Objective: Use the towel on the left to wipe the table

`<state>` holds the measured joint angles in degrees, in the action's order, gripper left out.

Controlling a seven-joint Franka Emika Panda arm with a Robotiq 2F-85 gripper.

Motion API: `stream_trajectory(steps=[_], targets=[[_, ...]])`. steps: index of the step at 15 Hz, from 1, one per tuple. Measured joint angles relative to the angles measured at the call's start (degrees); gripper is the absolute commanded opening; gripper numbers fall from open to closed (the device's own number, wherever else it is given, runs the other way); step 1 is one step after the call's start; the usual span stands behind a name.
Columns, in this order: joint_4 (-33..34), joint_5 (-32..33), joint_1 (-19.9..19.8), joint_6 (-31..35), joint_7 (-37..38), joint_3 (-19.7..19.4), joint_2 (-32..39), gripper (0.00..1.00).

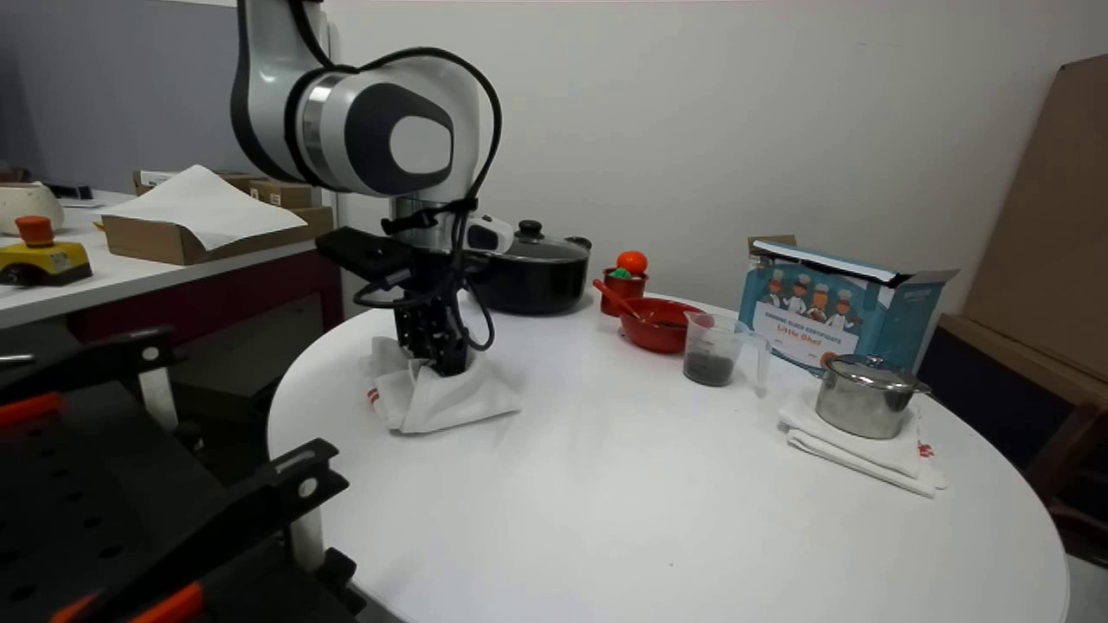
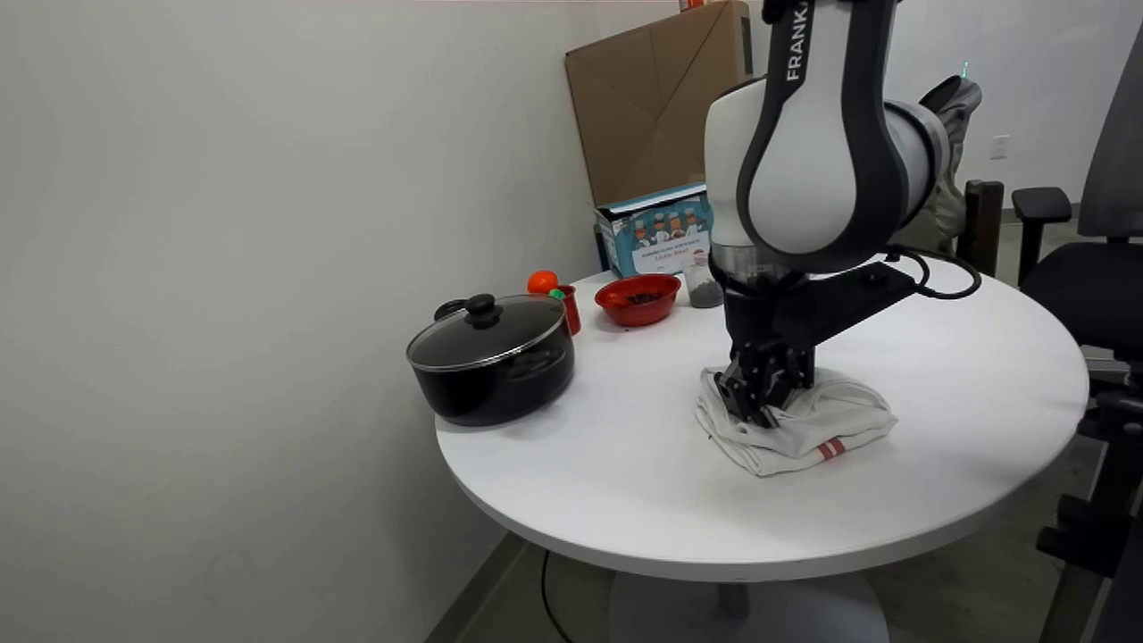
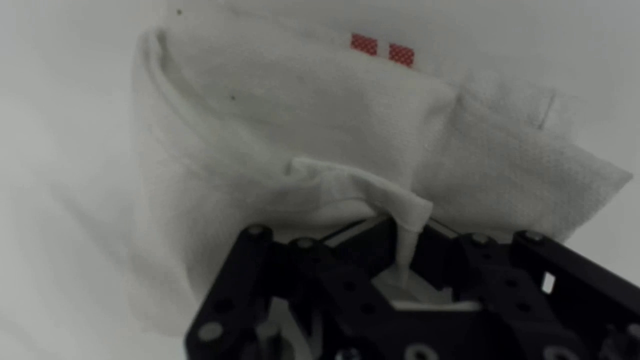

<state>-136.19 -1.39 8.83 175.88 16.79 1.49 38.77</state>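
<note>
In an exterior view, the gripper points downward, its lower end set into the crumpled white towel. The towel rests on the round table, near the edge. Beyond it stands a lidded black pot. Also on the table are a red cup, a red bowl, a measuring cup with dark contents, and a blue box. A lidded steel pot sits on a folded cloth, well apart from the gripper.

In an exterior view, the towel lies under and around the lower end of the gripper. Red stripes mark its edge. A cardboard panel stands behind the blue box. The arm hides part of the tabletop.

In the wrist view, the fingers are drawn together on a raised fold of the towel, pinching it between them. The remaining fabric lies creased on the table, red stripes toward the top of the view. Two dark specks are on the fabric.
</note>
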Motion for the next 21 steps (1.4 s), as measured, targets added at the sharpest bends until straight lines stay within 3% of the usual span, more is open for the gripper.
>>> stream_trajectory(steps=[4,14,15,17,20,21], targets=[[0.0,-0.87,-2.61,-0.06,-1.32,2.24,0.01,0.06],[0.0,-0.98,-2.44,-0.06,-2.08,2.35,-0.08,0.04],[-0.01,-0.98,-2.41,-0.06,-2.15,2.35,-0.19,0.24],[-0.02,-0.98,-2.41,-0.26,-2.33,2.35,-0.53,0.32],[-0.09,-0.98,-2.41,-0.39,-2.46,2.35,-1.28,0.55],[-0.09,-0.98,-2.41,-0.44,-2.49,2.35,-1.46,0.19]])
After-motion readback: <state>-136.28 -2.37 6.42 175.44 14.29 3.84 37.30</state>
